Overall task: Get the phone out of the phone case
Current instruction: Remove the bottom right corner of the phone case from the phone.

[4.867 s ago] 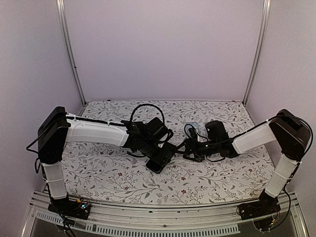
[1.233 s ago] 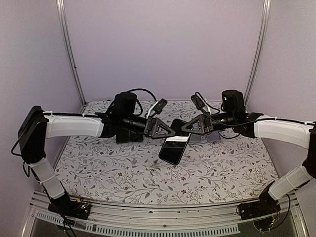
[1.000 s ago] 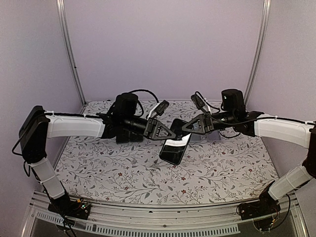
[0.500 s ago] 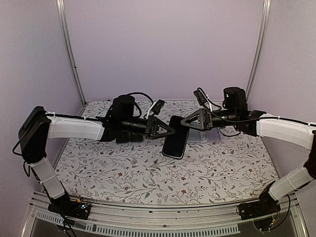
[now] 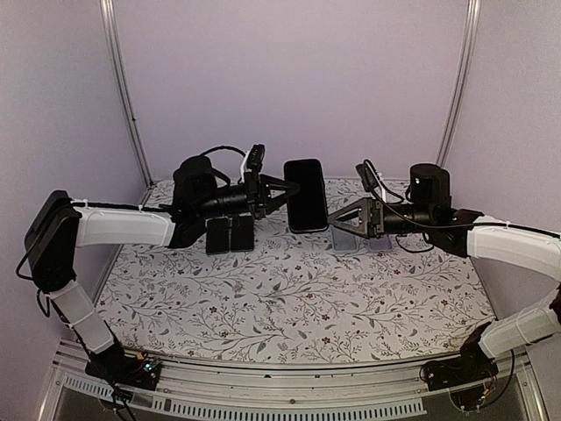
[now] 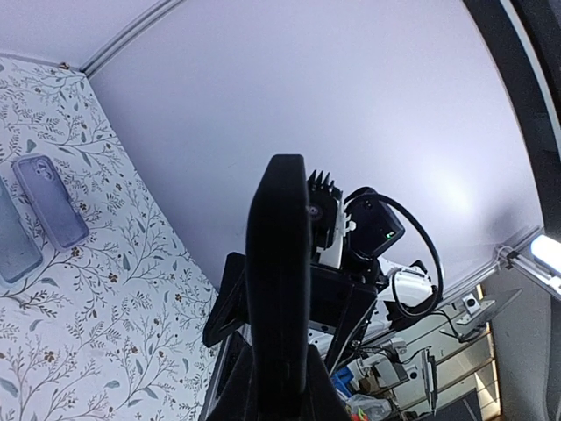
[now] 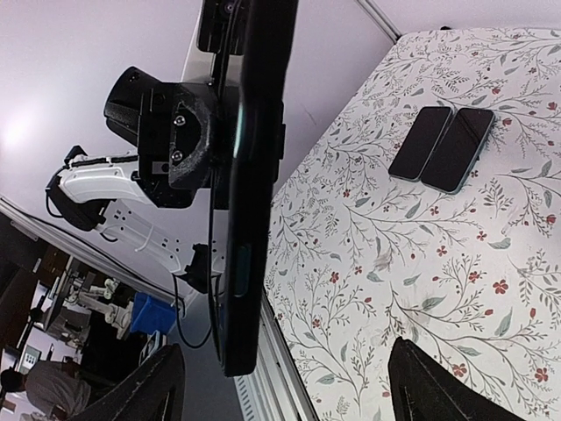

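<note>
The black phone (image 5: 305, 195) in its dark phone case stands upright in the air above the back of the table, screen toward the top camera. My left gripper (image 5: 280, 194) is shut on its left edge. In the left wrist view the phone (image 6: 277, 263) rises edge-on out of the shut left gripper (image 6: 279, 373). My right gripper (image 5: 344, 221) hangs open just right of and below the phone, not touching it. In the right wrist view the phone (image 7: 250, 175) shows edge-on ahead, with the open right gripper (image 7: 289, 395) holding nothing.
Two dark phones (image 5: 230, 235) lie side by side on the flowered table (image 5: 289, 298) under my left arm, also phones (image 7: 443, 145) in the right wrist view. Two clear cases (image 5: 359, 240) lie under my right gripper, also cases (image 6: 39, 210) in the left wrist view.
My right gripper opened, let go of the phone and drew back to the right. My left arm lifted the phone up and toward the back, turning it upright.
</note>
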